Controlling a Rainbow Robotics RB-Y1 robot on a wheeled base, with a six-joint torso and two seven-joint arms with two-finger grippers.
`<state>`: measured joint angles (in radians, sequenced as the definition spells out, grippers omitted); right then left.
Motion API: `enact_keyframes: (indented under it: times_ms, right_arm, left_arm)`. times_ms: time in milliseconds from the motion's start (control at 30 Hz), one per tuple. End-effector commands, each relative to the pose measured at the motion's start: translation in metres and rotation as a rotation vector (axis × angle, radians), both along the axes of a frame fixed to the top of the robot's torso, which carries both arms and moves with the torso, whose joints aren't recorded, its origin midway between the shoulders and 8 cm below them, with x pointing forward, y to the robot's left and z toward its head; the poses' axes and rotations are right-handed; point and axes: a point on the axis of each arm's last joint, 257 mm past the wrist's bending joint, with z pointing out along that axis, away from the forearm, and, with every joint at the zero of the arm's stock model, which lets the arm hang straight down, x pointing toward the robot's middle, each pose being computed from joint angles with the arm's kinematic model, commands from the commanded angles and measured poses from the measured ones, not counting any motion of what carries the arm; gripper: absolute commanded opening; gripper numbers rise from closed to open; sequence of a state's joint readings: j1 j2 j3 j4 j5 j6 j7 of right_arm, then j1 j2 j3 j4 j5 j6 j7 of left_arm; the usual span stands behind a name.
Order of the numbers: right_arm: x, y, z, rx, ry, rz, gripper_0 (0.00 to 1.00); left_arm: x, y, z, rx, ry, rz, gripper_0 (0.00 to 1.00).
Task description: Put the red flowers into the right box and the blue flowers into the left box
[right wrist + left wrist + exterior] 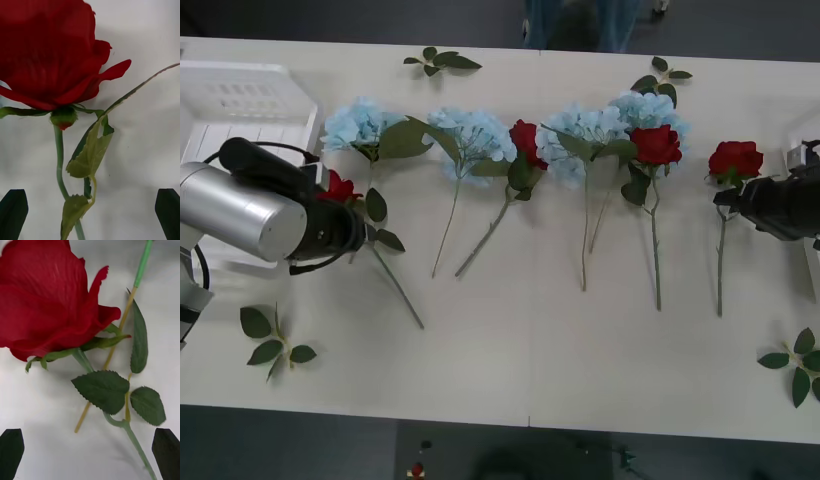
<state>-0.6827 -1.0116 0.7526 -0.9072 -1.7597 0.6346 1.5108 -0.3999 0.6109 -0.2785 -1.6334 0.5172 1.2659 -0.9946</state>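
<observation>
A lab-like test space: plain white table (510,340) of joined panels, dark floor (330,20) behind.

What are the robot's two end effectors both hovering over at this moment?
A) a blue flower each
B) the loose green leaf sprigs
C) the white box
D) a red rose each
D: the left end effector has its fingers apart around the stem of the leftmost red rose, and the right end effector is open the same way over the rightmost red rose; neither is closed on its stem.
</observation>
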Motion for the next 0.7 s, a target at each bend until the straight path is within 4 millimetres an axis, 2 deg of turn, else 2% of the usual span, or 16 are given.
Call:
enact_keyframes:
  times_ms: [33, 133, 167, 200, 233, 267, 500, 700]
  right_arm:
    - [0.023, 0.001, 0.015, -0.025, -0.045, -0.017, 1.00]
    - [0.030, 0.008, 0.013, -0.022, -0.047, -0.022, 1.00]
    - [0.032, 0.011, 0.014, -0.016, -0.048, -0.025, 0.88]
    - [0.033, 0.013, 0.013, -0.013, -0.047, -0.025, 0.69]
    - [0.035, 0.015, 0.013, -0.008, -0.047, -0.031, 0.21]
    - [0.036, 0.014, 0.013, -0.007, -0.048, -0.035, 0.01]
    - [0.041, 0.016, 0.016, -0.002, -0.051, -0.043, 0.00]
    - [0.042, 0.014, 0.019, -0.007, -0.057, -0.041, 0.00]
  left_arm:
    - [0.012, -0.003, 0.019, 0.017, -0.052, 0.056, 1.00]
    - [0.013, -0.006, 0.016, 0.029, -0.051, 0.065, 1.00]
    - [0.013, -0.008, 0.014, 0.029, -0.050, 0.065, 1.00]
    - [0.013, -0.007, 0.013, 0.037, -0.051, 0.065, 1.00]
    - [0.013, -0.009, 0.013, 0.048, -0.054, 0.059, 1.00]
    - [0.013, -0.010, 0.012, 0.058, -0.054, 0.056, 1.00]
    - [0.023, -0.021, 0.012, 0.109, -0.080, 0.055, 1.00]
    - [0.033, -0.016, -0.006, 0.105, -0.076, 0.072, 1.00]
